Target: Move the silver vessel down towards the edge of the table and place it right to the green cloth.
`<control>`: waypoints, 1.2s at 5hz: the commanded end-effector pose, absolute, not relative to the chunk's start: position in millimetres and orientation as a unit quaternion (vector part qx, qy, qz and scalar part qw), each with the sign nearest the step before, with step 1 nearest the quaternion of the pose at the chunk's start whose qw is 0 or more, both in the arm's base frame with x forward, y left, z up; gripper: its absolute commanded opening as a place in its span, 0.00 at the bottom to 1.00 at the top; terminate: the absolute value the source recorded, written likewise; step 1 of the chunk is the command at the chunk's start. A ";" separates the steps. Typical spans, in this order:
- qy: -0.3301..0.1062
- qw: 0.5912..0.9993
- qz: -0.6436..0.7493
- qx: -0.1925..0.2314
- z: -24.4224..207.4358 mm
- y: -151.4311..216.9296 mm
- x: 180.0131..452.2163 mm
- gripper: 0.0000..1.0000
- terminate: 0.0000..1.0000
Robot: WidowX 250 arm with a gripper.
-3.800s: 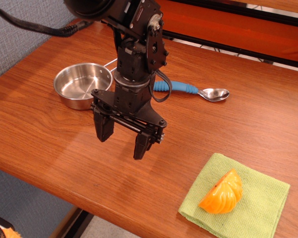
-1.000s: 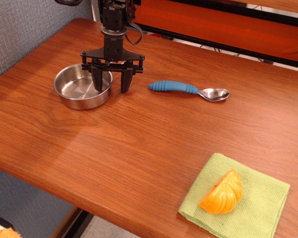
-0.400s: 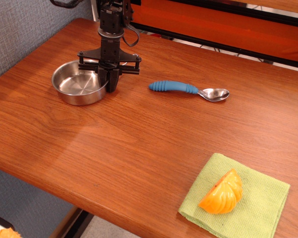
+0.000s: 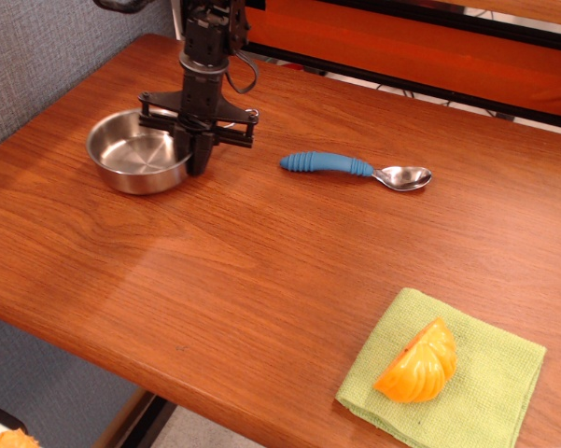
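Note:
The silver vessel (image 4: 135, 152) is a shallow shiny pan at the far left of the brown table (image 4: 261, 271). My gripper (image 4: 199, 162) points straight down and its fingers are pinched together on the pan's right rim. The pan's wire handle is hidden behind the gripper. The green cloth (image 4: 485, 392) lies at the front right corner, near the table's rounded edge, far from the pan and the gripper.
An orange ridged wedge (image 4: 417, 361) lies on the cloth. A blue-handled metal spoon (image 4: 355, 169) lies right of the gripper. An orange-and-black wall runs along the back edge. The table's front edge drops off at lower left.
The gripper came from mid-table to the pan, lowered over its right rim and closed on it. Pan and gripper have since shifted a little to the left together.

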State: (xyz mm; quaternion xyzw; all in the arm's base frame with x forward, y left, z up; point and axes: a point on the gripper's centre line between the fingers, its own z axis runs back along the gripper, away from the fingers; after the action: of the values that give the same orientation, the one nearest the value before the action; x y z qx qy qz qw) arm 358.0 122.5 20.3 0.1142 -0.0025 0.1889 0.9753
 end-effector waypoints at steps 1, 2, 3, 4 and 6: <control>-0.065 0.978 0.119 0.160 83.0 147.7 346.0 0.00 0.00; -0.046 0.983 0.072 0.164 83.7 149.4 320.5 0.00 0.00; -0.047 0.988 0.031 0.144 75.6 145.7 294.5 0.00 0.00; -0.049 0.989 0.011 0.137 65.5 133.7 277.7 0.00 0.00; -0.062 0.988 -0.040 0.139 52.8 91.9 252.2 0.00 0.00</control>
State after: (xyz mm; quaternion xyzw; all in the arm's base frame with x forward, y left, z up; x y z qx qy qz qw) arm 247.6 81.6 36.2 0.1303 -0.0351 -0.0420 0.9900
